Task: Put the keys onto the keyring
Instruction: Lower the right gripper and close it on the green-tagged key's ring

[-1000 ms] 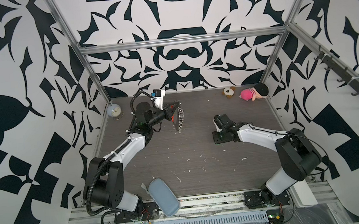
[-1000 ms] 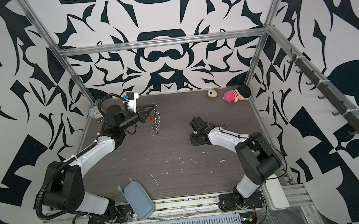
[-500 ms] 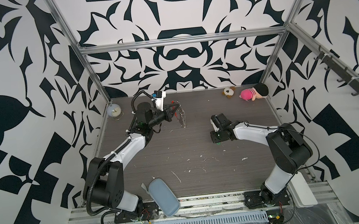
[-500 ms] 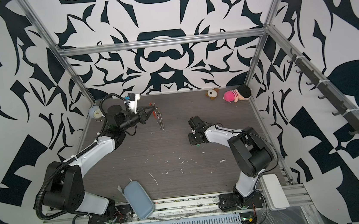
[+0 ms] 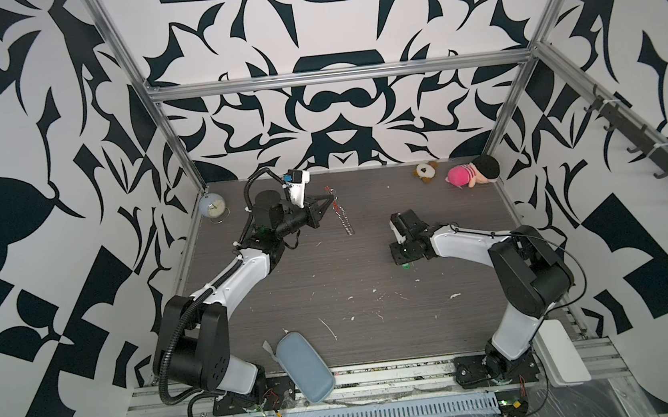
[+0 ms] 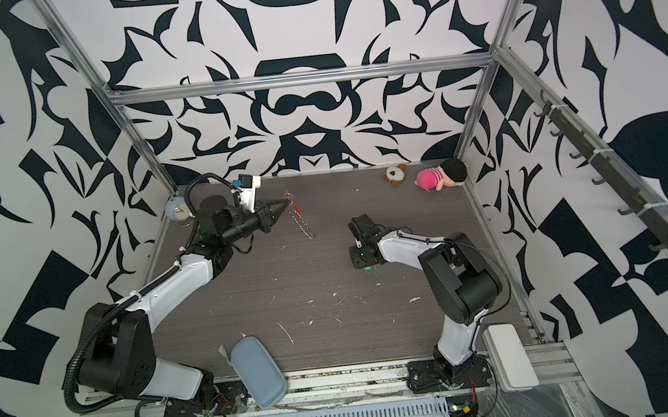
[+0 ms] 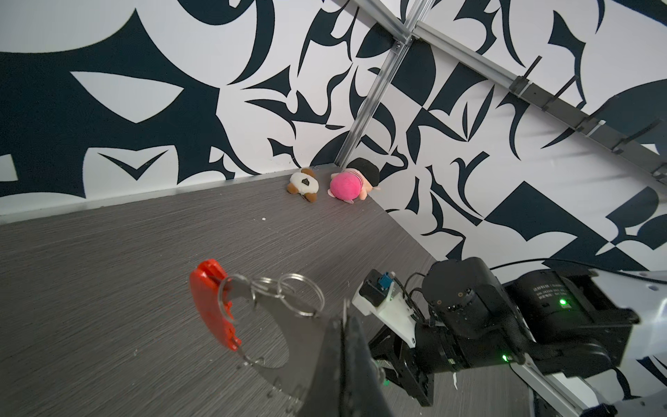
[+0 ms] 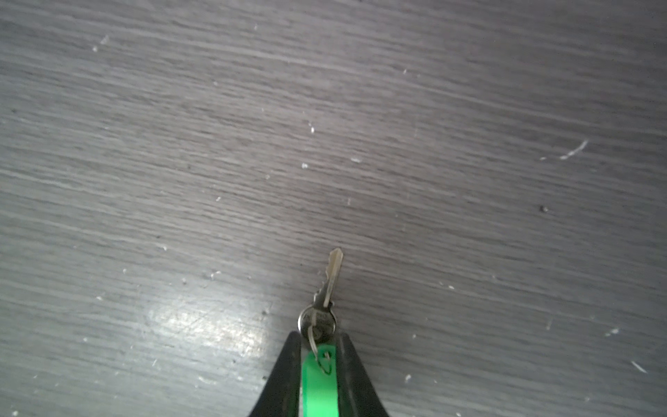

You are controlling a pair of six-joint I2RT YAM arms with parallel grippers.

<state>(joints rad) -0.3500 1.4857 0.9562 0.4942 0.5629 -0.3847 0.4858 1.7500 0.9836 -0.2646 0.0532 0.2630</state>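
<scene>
The keyring (image 5: 337, 211) is an oval metal loop with a red bar (image 7: 213, 303) and small silver rings. It hangs edge-on above the table at the back left, also in a top view (image 6: 297, 217). My left gripper (image 5: 325, 200) is shut on its metal rim, with the fingertips (image 7: 344, 319) pressed together. The keys (image 8: 326, 299) lie on the table right of centre: a small silver key on a green tag (image 8: 319, 382). My right gripper (image 8: 319, 343) points straight down, both fingers pressed against the tag's sides. Only a green speck (image 5: 405, 267) shows under it in the top views.
A pale blue alarm clock (image 5: 212, 206) stands at the back left corner. Two plush toys (image 5: 427, 171) (image 5: 473, 171) lie at the back right. A blue-grey case (image 5: 303, 365) sits at the front edge and a white box (image 5: 561, 352) at the front right.
The left gripper has barely moved, and the keyring hangs edge-on. The right gripper's fingers have drawn in onto the green tag, with the arm staying low over the table.
</scene>
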